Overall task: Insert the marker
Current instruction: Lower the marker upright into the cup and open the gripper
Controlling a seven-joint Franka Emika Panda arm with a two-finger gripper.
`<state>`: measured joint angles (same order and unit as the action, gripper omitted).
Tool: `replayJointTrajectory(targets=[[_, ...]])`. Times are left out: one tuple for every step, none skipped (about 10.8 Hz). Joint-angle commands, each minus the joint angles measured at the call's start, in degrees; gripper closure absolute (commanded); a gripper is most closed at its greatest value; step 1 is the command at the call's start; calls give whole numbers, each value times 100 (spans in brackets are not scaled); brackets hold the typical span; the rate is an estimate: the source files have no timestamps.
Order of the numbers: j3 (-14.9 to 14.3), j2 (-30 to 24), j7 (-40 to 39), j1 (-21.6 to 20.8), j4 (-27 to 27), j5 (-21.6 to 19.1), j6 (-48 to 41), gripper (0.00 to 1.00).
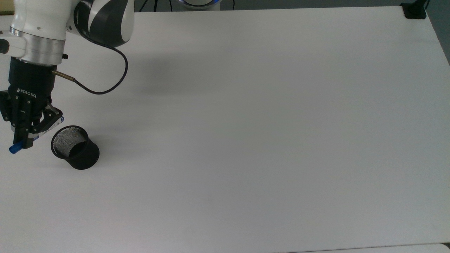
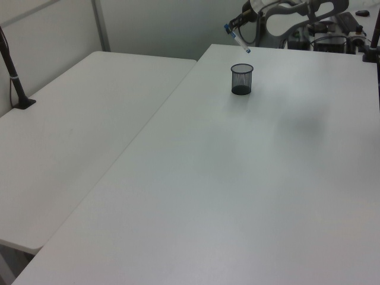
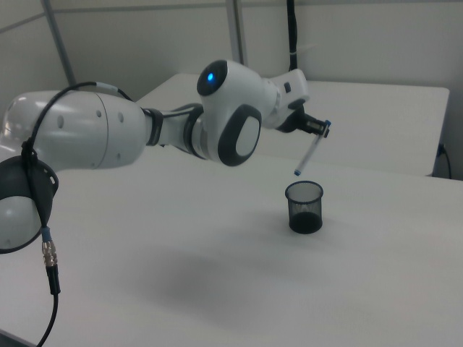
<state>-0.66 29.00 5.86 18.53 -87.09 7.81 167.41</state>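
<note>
The marker (image 1: 14, 148) is a slim white barrel with a blue cap, and my gripper (image 1: 26, 140) is shut on it near the capped end. It hangs tilted in the air, blue cap up by the fingers, small blue end pointing down toward the cup. The black mesh cup (image 1: 74, 147) stands upright on the white table, just to the top view's right of the gripper. In the right view the marker (image 3: 309, 152) slants down from the gripper (image 3: 317, 127), its lower tip just above the rim of the cup (image 3: 304, 206). In the left view the marker (image 2: 239, 40) hovers above the cup (image 2: 241, 78).
A black cable (image 1: 105, 80) loops off the wrist over the white table (image 1: 267, 140). A black clamp base (image 1: 415, 10) sits at the table's far right corner in the top view. A second white table (image 2: 77, 130) adjoins on the left view's left.
</note>
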Motion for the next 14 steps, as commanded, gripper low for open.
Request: replayJointTrajectory(targets=[[-48,52,-33,-8,-405,80,546,87],[-48,201,-33,-8,-371,80,599,87],[-48,237,-33,-16,-370,80,643,87],[-48,272,-15,-25,-370,80,644,85],[-48,290,-15,-25,-379,80,644,82],[-48,308,-32,-34,-397,80,644,81],[-48,308,-33,-43,-414,80,635,65],[-40,316,-15,-52,-440,71,617,28],[-40,308,20,-86,-441,62,591,4],[-31,308,29,-174,-432,54,565,0],[-22,290,38,-323,-441,27,538,0],[-22,264,46,-489,-423,27,364,0],[-22,203,47,-656,-388,27,58,0],[-13,89,47,-867,-379,18,-319,0]])
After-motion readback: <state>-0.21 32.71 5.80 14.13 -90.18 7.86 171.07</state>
